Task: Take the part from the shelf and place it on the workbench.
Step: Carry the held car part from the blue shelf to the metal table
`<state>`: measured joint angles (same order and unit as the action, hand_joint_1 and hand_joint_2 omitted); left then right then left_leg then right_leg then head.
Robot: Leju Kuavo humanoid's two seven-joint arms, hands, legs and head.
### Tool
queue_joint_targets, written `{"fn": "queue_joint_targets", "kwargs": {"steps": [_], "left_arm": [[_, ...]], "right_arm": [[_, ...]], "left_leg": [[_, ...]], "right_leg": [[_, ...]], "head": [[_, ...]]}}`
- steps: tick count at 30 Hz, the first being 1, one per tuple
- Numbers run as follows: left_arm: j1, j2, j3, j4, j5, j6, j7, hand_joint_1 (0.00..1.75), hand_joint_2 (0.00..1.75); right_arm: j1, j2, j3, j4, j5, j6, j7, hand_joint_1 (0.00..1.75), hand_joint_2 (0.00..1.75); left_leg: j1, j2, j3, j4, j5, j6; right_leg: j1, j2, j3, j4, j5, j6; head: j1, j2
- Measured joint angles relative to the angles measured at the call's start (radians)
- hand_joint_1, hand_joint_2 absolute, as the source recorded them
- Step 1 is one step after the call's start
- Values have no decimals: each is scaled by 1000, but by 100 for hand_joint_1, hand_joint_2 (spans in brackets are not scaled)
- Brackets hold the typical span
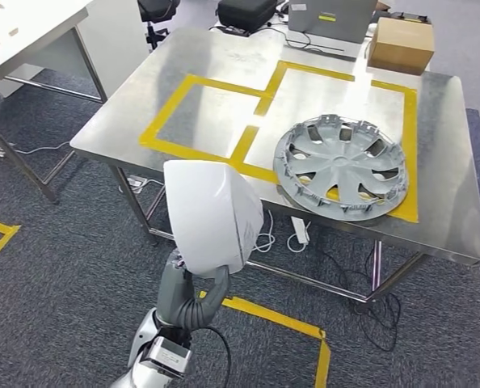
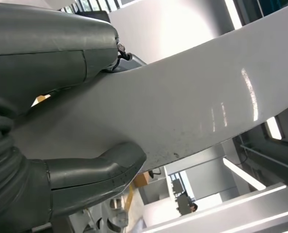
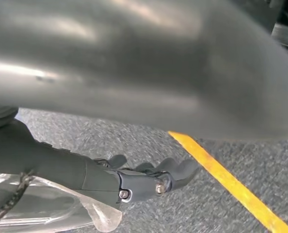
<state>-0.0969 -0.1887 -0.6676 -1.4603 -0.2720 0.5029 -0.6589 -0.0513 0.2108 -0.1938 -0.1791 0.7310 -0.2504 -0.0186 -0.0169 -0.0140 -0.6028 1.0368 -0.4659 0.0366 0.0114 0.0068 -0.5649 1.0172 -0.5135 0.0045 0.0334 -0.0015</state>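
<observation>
We see a glossy white part (image 1: 212, 216) in a grey robot hand (image 1: 188, 299), a silver wheel cover (image 1: 340, 165), yellow tape squares (image 1: 250, 139) on the steel-grey bench (image 1: 444, 162), and speckled dark-grey carpet (image 1: 67, 267).

Left robot hand clamped on the part, right one hanging low

Left arm comes up from below in the head view, wrist bent, and the left robot hand (image 1: 191, 295) grips the white part (image 1: 213, 214) from underneath. The left wrist view shows the thick thumb (image 2: 98, 170) pressed on one face and the fingers (image 2: 62, 53) on the other. The right robot hand (image 3: 98, 177) has its fingers stretched out fairly straight, slightly apart, over the carpet, and whether it holds anything I can't tell
</observation>
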Motion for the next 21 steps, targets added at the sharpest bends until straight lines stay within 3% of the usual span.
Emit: {"fn": "queue_joint_targets", "kwargs": {"steps": [2, 4, 7, 8, 9, 10, 12, 14, 18, 19, 21], "left_arm": [[0, 0, 0, -1, 0, 0, 0, 175, 175], [0, 1, 1, -2, 0, 1, -2, 175, 175], [0, 2, 1, -2, 0, 2, -3, 175, 175], [0, 2, 1, -2, 0, 2, -3, 175, 175], [0, 2, 1, -2, 0, 2, -3, 175, 175], [0, 2, 1, -2, 0, 1, -3, 175, 175], [-1, 2, 1, -2, 0, 0, -3, 175, 175], [-1, 2, 1, -2, 0, 0, -3, 175, 175], [0, 1, 0, -2, 2, -2, -3, 175, 175], [0, 1, 0, -2, 2, -3, -4, 175, 175], [0, 1, 0, -2, 3, -5, -4, 175, 175]], "right_arm": [[0, 1, 0, 0, 2, 0, -1, 0, 0], [1, 2, 0, 0, 3, 0, -1, 0, 0], [2, 3, 0, -1, 4, 2, -2, 0, 0], [2, 3, 0, -1, 4, 2, -2, 0, 0], [2, 3, 0, -1, 5, 2, -2, 0, 0], [2, 2, 0, -1, 5, 2, -3, 0, 0], [2, 3, 0, -1, 6, 2, -4, 0, 0], [1, 3, 0, -1, 6, 2, -4, 0, 0], [0, 2, 0, -1, 8, 2, -7, 0, 0], [-1, 2, 0, -1, 8, 2, -7, 0, 0], [0, 2, 0, -1, 8, 2, -9, 0, 0]], "left_leg": [[1, 1, 1, 1, -3, -9], [2, 2, -13, 41, -32, -23], [18, 3, -93, 210, -116, -47], [23, 4, -112, 248, -123, -53], [28, 4, -116, 252, -112, -58], [33, 5, -101, 218, -83, -62], [37, 7, -40, 92, -16, -67], [36, 7, -1, 8, 7, -59], [32, 6, 5, -9, -2, -26], [33, 6, 7, -11, -3, -19], [32, 8, 11, -13, -8, -9]], "right_leg": [[-3, 0, 10, -12, 7, -6], [-12, -2, 23, -29, 17, -11], [-18, -5, 30, -35, 17, -13], [-20, -6, 30, -34, 16, -12], [-22, -6, 32, -34, 14, -9], [-24, -5, 34, -33, 11, -6], [-27, -3, 41, -29, 2, 6], [-26, -3, 42, -23, -8, 21], [-30, -5, 36, -16, -22, 45], [-31, -5, 22, 13, -40, 49], [-31, -6, -41, 134, -95, 52]], "head": [[0, 0], [-6, 0], [-12, 0], [-13, 0], [-12, 0], [-12, 0], [-13, 0], [-13, 0], [-10, 0], [-8, 0], [-3, 0]]}}
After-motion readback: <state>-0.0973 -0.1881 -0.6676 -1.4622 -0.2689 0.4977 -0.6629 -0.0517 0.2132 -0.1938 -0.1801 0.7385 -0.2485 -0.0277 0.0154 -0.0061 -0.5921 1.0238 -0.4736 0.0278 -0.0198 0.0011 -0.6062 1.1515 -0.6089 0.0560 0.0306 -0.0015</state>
